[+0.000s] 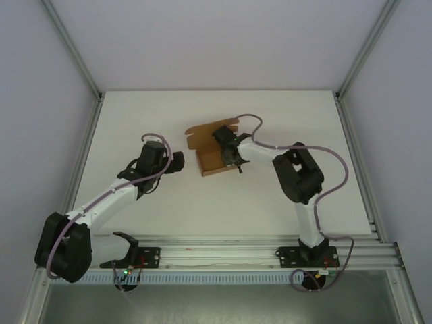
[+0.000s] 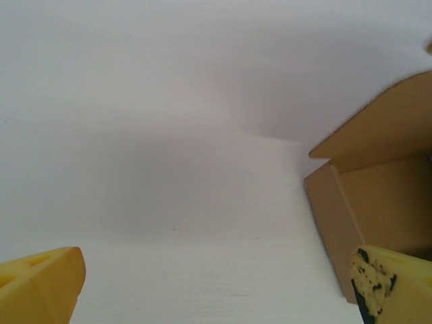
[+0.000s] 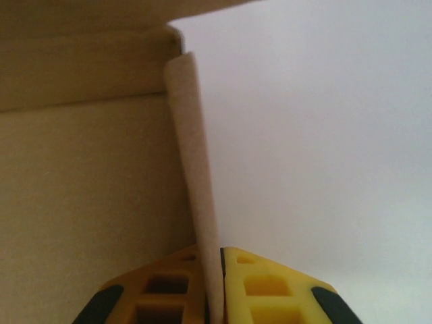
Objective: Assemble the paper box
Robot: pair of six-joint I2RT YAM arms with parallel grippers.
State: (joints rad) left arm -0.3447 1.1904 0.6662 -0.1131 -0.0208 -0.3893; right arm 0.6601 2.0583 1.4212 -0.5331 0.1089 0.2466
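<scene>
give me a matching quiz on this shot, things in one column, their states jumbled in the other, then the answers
Things:
1. left arm's yellow-fingered tool
2. right arm's yellow-fingered tool
3. plain brown cardboard paper box
4. white table

States:
A. lid open, tray exposed
B. shut on a thin wall of the box
C. lying under the box
D. wide open, holding nothing, left of the box

Pairs: 1-D, 2-B, 3-A, 4-C

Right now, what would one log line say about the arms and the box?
left gripper: open, beside box | right gripper: shut on box edge | box: lid open
</scene>
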